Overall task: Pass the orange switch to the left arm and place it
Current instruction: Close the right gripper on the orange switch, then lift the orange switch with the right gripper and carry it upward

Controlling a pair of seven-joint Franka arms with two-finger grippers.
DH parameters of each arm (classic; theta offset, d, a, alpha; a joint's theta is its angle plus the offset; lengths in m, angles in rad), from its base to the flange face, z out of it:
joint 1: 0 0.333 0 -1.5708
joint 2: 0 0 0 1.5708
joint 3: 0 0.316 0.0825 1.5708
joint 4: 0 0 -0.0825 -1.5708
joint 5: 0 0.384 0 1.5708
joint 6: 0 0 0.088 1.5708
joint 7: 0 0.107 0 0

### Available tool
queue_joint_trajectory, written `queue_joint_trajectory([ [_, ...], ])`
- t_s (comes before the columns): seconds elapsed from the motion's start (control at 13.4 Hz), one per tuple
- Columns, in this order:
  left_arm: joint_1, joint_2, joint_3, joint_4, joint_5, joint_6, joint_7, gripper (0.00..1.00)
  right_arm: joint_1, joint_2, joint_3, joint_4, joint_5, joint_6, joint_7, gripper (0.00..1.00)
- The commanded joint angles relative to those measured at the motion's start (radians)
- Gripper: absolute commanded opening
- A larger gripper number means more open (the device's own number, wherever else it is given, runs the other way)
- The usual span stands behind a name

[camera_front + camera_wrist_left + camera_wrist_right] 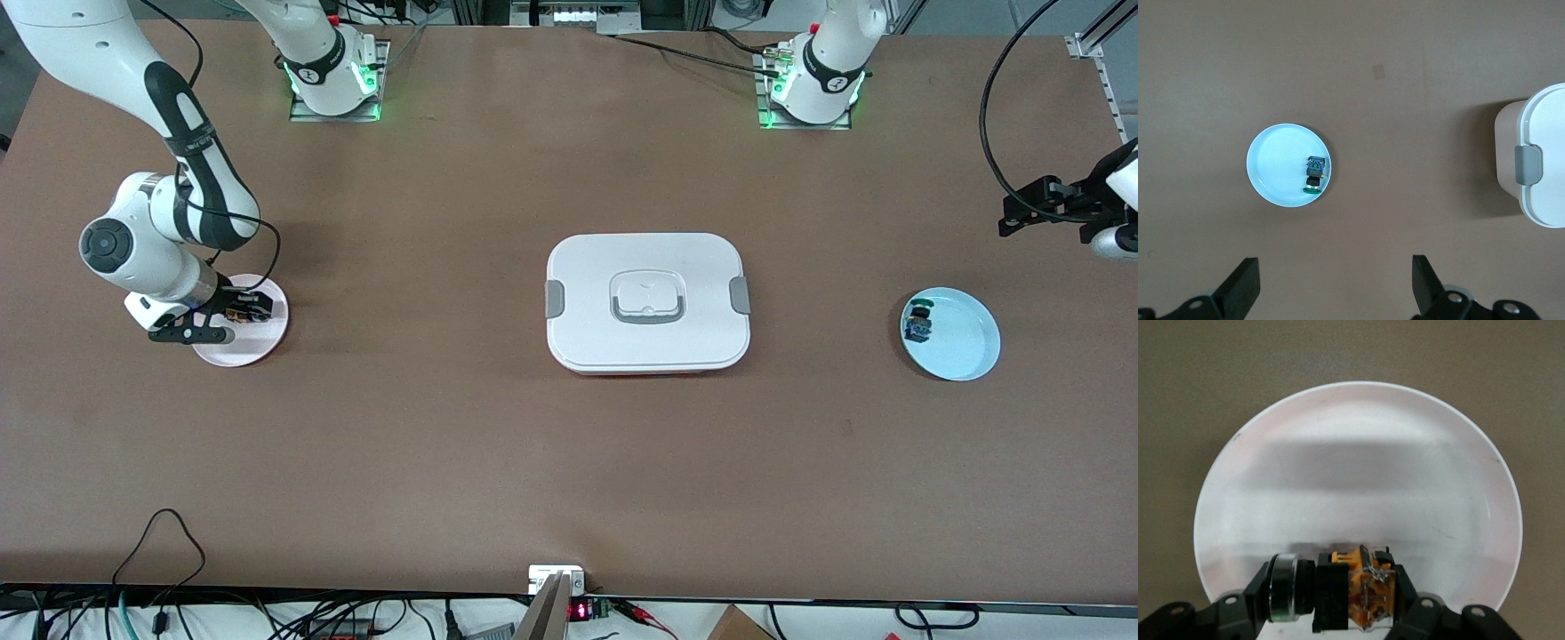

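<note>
My right gripper [247, 310] is low over a pale pink plate [238, 353] at the right arm's end of the table. It is shut on the orange switch [236, 308], which lies sideways between the fingers. In the right wrist view the switch [1361, 590] shows its yellowish-brown body, black collar and round cap, held in the gripper [1331, 592] over the plate [1358, 467]. My left gripper [1031, 209] is open and empty, up over the table at the left arm's end; its fingers [1245, 285] stand wide apart. The white lidded box [647, 302] sits mid-table between the arms and also shows in the left wrist view [1541, 167].
A light blue plate [965, 342] lies at the left arm's end, nearer the front camera than my left gripper. It holds a small switch with a green cap and blue body [918, 322]. The left wrist view shows this plate [1275, 167] and switch [1315, 175].
</note>
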Motion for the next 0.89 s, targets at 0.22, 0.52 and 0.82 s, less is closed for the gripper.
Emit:
queue_joint_trajectory([
  [0.22,0.006,0.007,0.000,0.019,-0.008,-0.009,0.006,1.00,-0.014,-0.130,0.036,0.032,0.004,-0.175,-0.127,0.02],
  [0.52,0.006,0.007,0.000,0.019,-0.010,-0.009,0.006,1.00,-0.011,-0.153,0.057,0.194,0.014,-0.382,-0.222,0.01],
  [0.82,0.006,0.007,0.000,0.018,-0.008,-0.009,0.006,1.00,-0.007,-0.163,0.140,0.412,0.134,-0.588,-0.302,0.01],
])
